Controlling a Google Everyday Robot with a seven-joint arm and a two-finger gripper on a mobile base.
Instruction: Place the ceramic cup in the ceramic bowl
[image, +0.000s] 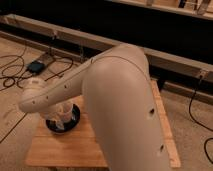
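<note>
The ceramic bowl (74, 119), black and round, sits at the left of the wooden table (70, 147). The whitish ceramic cup (65, 111) stands upright right over the bowl's inside, at the end of my arm; I cannot tell whether it rests in the bowl or hangs just above it. My gripper (61, 119) is at the cup, mostly hidden under my forearm (55, 92). My big white upper arm (125, 110) covers the middle and right of the table.
The small table's left edge is close to the bowl. Black cables (12, 75) and a dark box (37, 66) lie on the floor at left. A long metal rail (75, 37) runs behind.
</note>
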